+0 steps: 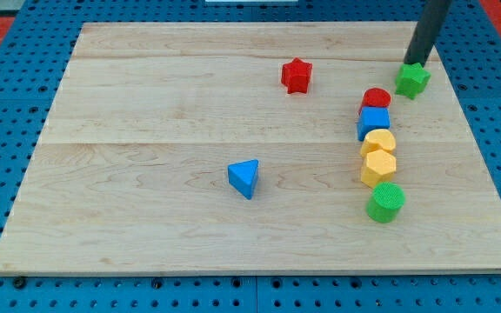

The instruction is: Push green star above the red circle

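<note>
Camera view, read from its left: a blue triangle (243, 178) lies alone mid-worktop (146, 104), and a red star (297, 76) sits nearer the top, both well away from the action. Further right, a column runs downward: red circle (376, 97), blue cube (373, 122), two yellow blocks (378, 141) (378, 167), then a green cylinder (385, 202). The green star (412, 80) rests up and right of the red circle. The arm carries no gripper; its tip (413, 63) touches the star's upper edge, seemingly placed to nudge it leftward.
</note>
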